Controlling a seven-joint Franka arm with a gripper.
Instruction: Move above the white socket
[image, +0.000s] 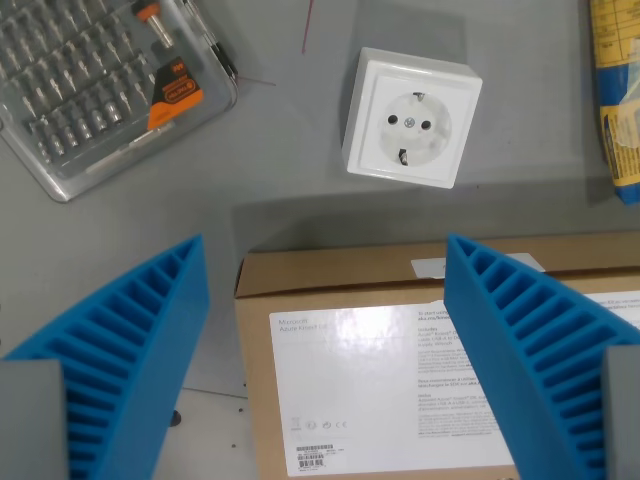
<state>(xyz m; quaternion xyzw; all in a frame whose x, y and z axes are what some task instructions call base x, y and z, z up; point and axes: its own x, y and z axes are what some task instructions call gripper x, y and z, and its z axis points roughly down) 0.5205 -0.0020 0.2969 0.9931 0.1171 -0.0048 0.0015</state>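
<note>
Screwdriver bits fill a clear plastic bit case (105, 85) at the upper edge of the wrist view's left, lying tilted on the grey table (290, 160). An orange and black tool piece sits in its right part, and a small orange-tipped driver lies near its top edge. Below the case, the left blue ribbed finger (120, 365) rises from the bottom corner, its tip reaching roughly the level of the box's upper edge.

Between the 2 fingers lies a brown cardboard box (330, 280), its top face carrying a large white printed label (370, 390) with small grey text and a barcode near the bottom; the print is too small to read. A smaller white sticker sits near the box's upper edge.

Beyond the box, apart from it and just right of centre in the upper half of the frame, stands the white socket (412, 120), a square block slightly turned, with a round recess and 2 pin holes facing the camera. It rests on the bare table, touching nothing else.

The right blue finger (540, 355) overlaps the right part of the box. The gripper (325, 250) is spread wide, with nothing held between its fingers.

At the wrist view's right edge, a yellow and blue packet (620, 90) is partly cut off.
</note>
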